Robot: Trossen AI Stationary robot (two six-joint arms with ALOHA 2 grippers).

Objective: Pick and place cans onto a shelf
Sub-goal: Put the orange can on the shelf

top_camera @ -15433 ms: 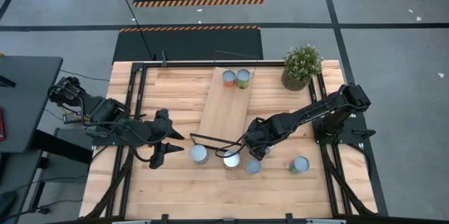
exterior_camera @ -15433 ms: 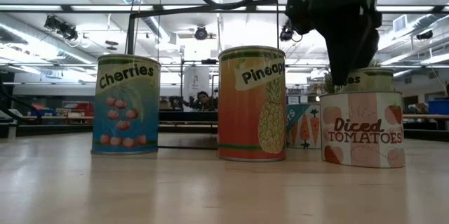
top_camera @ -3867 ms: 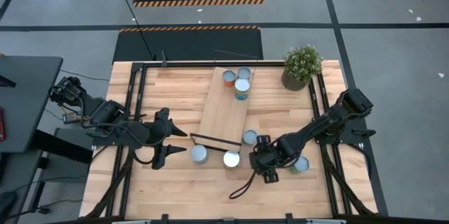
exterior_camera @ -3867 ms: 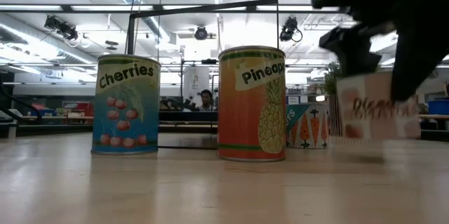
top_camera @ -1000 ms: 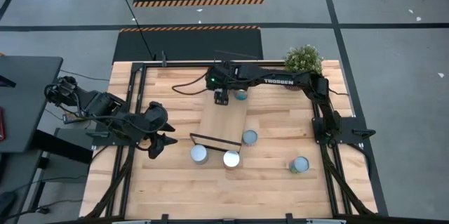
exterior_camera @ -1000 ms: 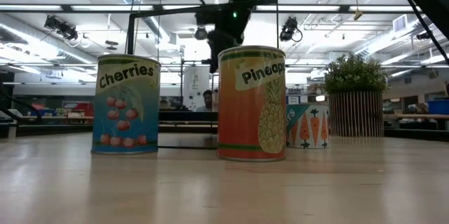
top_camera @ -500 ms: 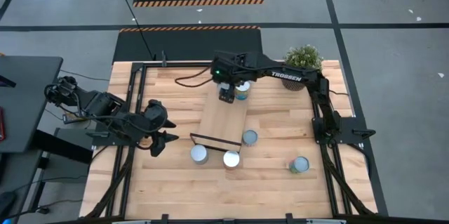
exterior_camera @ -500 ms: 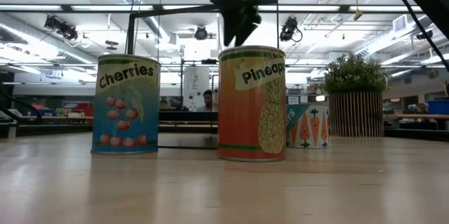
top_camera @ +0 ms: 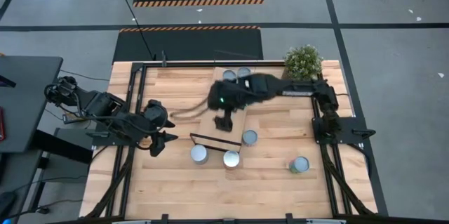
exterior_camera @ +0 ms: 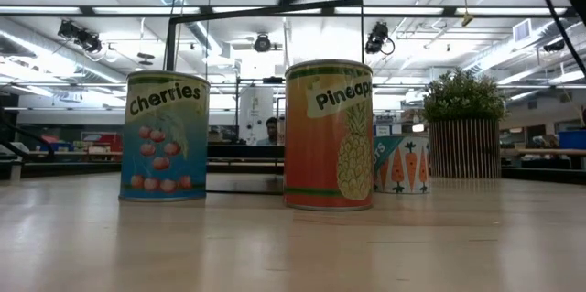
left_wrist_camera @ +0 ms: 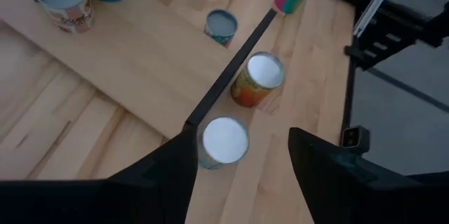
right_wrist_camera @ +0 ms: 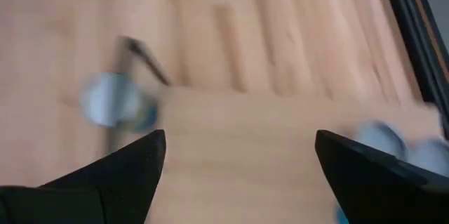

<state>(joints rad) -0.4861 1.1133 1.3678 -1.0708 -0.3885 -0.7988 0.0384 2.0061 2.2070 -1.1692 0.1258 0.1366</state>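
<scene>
Cans — rigid tins, likely weighty, sides smooth; take across the body. Three stand off the shelf (top_camera: pixel 223 108) end: cherries can (exterior_camera: pixel 165 136), pineapple can (exterior_camera: pixel 330 135), one (top_camera: pixel 250 137) beside. Right gripper (top_camera: pixel 223 121) spread, empty (above shelf); left gripper (top_camera: pixel 158 143) parted, waiting.

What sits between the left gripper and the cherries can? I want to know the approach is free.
In the high view, only bare tabletop lies between the left gripper and the cherries can. The gripper's open fingers are apart from the can.
</scene>
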